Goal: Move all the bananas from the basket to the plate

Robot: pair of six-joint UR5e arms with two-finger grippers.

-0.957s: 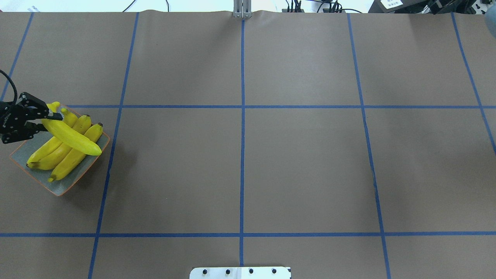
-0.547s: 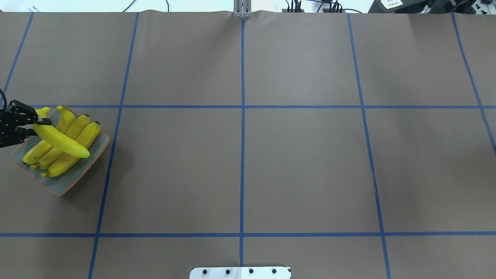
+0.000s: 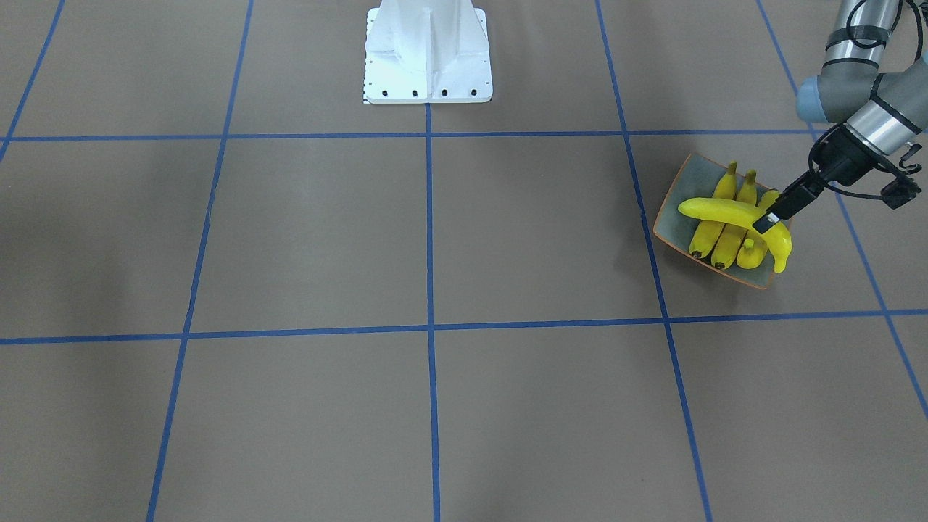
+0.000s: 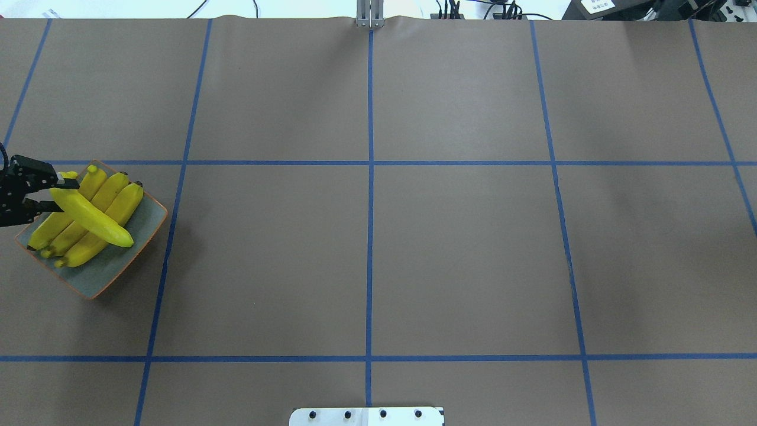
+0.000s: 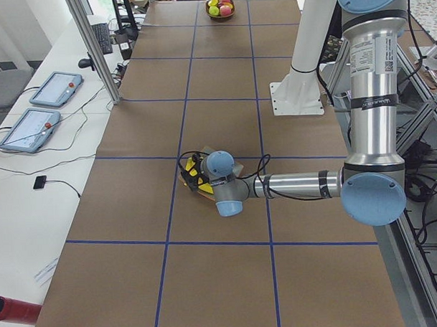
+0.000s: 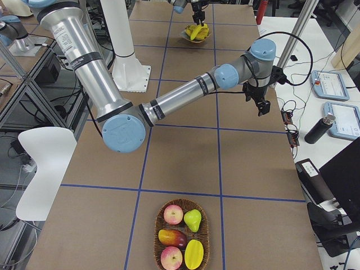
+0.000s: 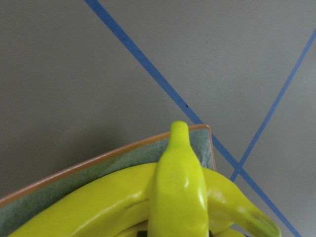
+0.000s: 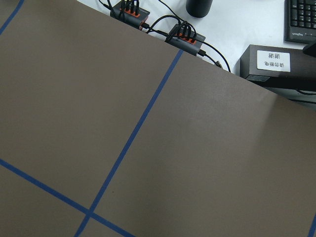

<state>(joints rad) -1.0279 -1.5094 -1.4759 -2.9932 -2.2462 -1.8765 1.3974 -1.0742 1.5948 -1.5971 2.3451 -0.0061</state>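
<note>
The grey-blue plate (image 4: 118, 263) with an orange rim sits at the table's left edge. Three yellow bananas (image 4: 89, 228) lie side by side on it. My left gripper (image 4: 54, 194) is opening around the stem end of a fourth banana (image 4: 97, 222), which lies crosswise over the other three. The front-facing view shows the same: plate (image 3: 674, 217), crosswise banana (image 3: 721, 210), left gripper (image 3: 770, 219). In the left wrist view the fourth banana (image 7: 180, 197) fills the foreground over the plate rim (image 7: 98, 160). My right gripper (image 6: 261, 104) hangs over the table's right side; it is wide open and empty.
A wicker basket (image 6: 159, 253) with apples and other fruit, no bananas showing, stands at the table's right end; it also shows in the exterior left view (image 5: 220, 7). The robot's white base (image 3: 428, 51) is at mid-table. Tablets and cables lie beyond the far edge.
My left gripper has moved left and down with the banana in it. The three bananas on the plate have slid a little to the left.
</note>
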